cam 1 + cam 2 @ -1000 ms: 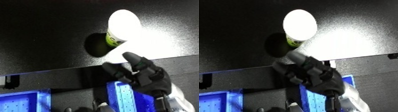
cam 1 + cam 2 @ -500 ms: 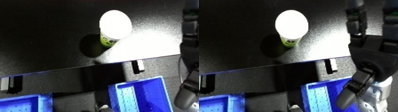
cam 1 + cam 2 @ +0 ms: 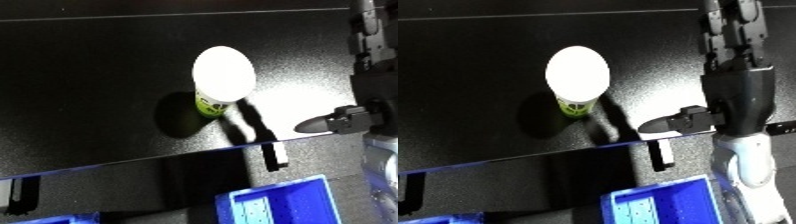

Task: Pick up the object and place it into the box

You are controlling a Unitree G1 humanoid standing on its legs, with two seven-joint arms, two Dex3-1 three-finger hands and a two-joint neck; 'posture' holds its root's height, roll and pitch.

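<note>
The right hand [image 3: 736, 75] is reaching over the right of the dark table [image 3: 478, 60], fingers straight and open, thumb sticking out toward the cup [image 3: 577, 80], holding nothing. The cup is standing upright mid-table, left of the hand and apart from it. It is probably light, thin-walled and easily tipped or crushed; grasping its green lower body seems best. A blue bin [image 3: 669, 202] is sitting near, below the table edge; nothing is blocking the way.

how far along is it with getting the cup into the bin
Nothing looks done yet: the cup stands upright on the black table, untouched. The right robot hand is beside it, to its right, fingers straight and thumb pointing toward the cup, holding nothing. Left to do: grasp the cup, lift it, and drop it in the blue bin below the table edge.
</note>
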